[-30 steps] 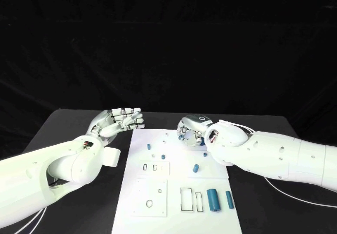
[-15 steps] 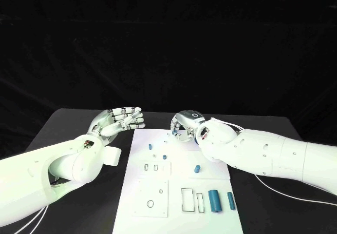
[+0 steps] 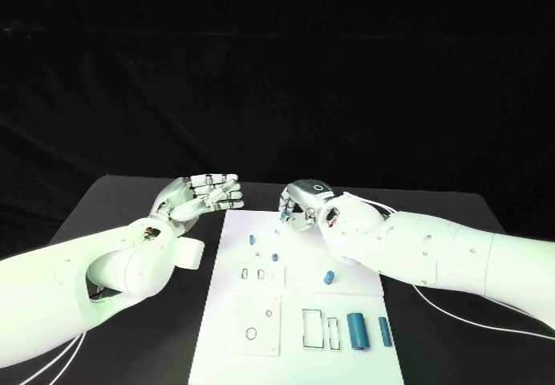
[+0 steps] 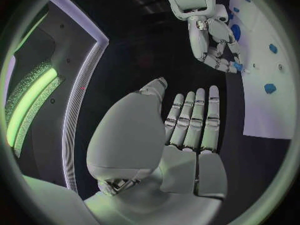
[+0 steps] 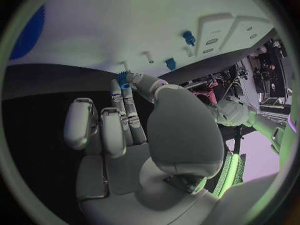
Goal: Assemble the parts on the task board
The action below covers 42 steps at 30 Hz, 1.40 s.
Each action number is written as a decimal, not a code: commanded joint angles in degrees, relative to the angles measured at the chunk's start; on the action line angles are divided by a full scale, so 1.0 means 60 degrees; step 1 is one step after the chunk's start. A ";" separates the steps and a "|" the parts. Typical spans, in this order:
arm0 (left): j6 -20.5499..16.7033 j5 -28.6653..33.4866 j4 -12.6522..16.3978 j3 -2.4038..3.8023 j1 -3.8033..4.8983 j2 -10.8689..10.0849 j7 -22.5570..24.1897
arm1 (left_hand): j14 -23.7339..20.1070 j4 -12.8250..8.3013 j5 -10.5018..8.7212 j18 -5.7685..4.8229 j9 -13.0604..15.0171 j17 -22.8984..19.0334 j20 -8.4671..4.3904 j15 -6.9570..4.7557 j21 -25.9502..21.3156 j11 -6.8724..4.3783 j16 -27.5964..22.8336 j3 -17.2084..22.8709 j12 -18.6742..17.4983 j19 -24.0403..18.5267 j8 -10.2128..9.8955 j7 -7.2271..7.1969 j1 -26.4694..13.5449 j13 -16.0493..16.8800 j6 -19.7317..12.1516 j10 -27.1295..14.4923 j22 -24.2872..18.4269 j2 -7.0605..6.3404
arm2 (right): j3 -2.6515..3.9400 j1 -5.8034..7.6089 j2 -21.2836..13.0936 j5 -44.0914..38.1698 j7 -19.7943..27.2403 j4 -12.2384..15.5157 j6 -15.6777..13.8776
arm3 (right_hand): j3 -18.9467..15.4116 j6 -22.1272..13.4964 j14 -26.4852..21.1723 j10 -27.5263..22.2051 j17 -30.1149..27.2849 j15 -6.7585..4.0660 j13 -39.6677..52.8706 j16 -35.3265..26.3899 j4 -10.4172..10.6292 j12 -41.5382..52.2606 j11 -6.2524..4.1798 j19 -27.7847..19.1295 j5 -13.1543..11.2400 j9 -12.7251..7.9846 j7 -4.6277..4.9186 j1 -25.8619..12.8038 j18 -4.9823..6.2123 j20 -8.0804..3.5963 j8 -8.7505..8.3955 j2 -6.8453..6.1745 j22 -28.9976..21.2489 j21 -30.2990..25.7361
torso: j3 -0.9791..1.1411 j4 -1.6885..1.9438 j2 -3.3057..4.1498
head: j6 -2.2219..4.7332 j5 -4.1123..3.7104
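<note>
White task board [image 3: 303,265] on black bench [image 3: 115,216], black backdrop. Blue parts on the board: big blue cylinder [image 3: 358,331], slimmer blue pin [image 3: 385,330], small blue pieces [image 3: 329,277]. Board has dark-outlined rectangular slots. Both arms white; left hand [image 3: 199,196] silver, right hand [image 3: 303,205] silver with fingers [image 5: 124,102] pinching a small blue part [image 5: 123,79].

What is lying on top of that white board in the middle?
On the task board lie small blue parts: two cylinders near the front, small pieces further back. The right hand pinches one blue piece; its arm hides the board's far right corner.
</note>
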 commanded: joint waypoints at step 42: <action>0.0303 0.0051 -0.0003 0.0010 0.0168 0.0099 0.0062 | -0.0177 -0.0010 -0.0071 0.0112 -0.0037 0.0039 0.0009 0.0050 0.0017 0.0072 -0.0141 0.0148 -0.0124 0.0033 -0.0085 0.0413 0.0014 -0.0013 -0.0096 -0.0105 -0.0046 -0.0072 | -0.0012 -0.0123 0.0375 0.0268 0.0267 -0.0517 0.0504 | 0.0082 -0.0547 0.0261 -0.0206 -0.0243 0.0093 0.0184 -0.0004 -0.0104 -0.0276 -0.0073 -0.0363 0.0016 0.0230 0.0161 -0.0172 -0.0060 0.0092 0.0039 -0.0089 -0.0368 -0.0283 | -0.0023 0.0013 0.0062 | -0.0018 0.0128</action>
